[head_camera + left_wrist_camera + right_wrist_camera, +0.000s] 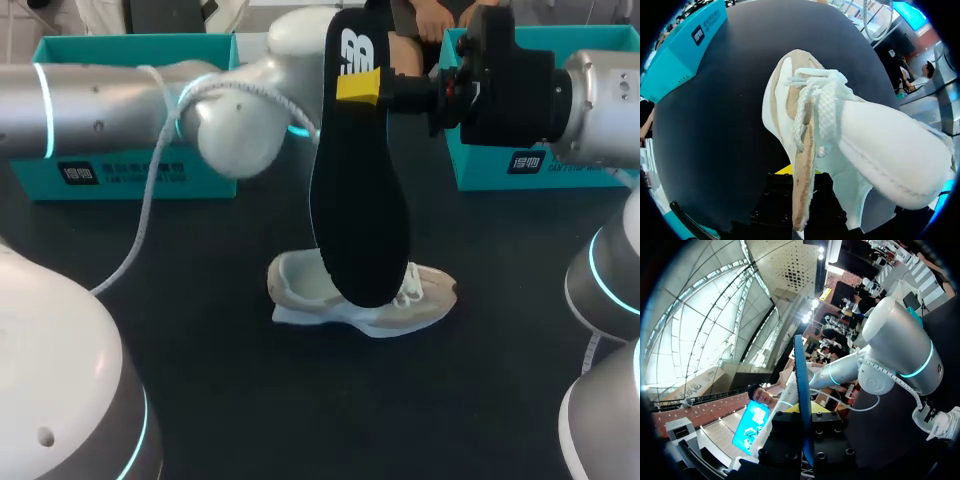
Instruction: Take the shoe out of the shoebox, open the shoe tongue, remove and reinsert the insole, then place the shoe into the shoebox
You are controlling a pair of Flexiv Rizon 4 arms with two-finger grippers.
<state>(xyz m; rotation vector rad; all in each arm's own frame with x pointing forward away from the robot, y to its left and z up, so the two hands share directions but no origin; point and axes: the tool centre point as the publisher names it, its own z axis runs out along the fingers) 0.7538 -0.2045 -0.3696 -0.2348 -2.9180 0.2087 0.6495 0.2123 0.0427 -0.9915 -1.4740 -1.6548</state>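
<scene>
- Right gripper point(358, 88) was raised high over mid-table and clamped on the black insole point(360, 200). In the right wrist view the insole point(800, 370) stood edge-on between the two yellow tips, both pressed against it.
- Insole hung from its narrow heel end. Long axis was near vertical, broad toe end down, logo face toward the head camera. Its lower end overlapped the shoe in the head view; contact could not be judged.
- Right arm point(600, 90) came in from the right, left arm point(100, 110) from the left, reaching behind the insole.
- Shoe point(300, 285), white and beige, sat sole-down on the black table point(200, 400) near its middle. Long axis ran left to right, heel opening to the left, toe and laces to the right.
- Left gripper point(799, 180) sat right at the shoe point(880, 145), with the laces point(820, 100) just ahead. One yellow tip showed beside a beige edge. It was clamped on that edge.
- Left shoebox point(100, 180) and right shoebox point(480, 165), both teal, stood along the far edge, well apart from the shoe.
</scene>
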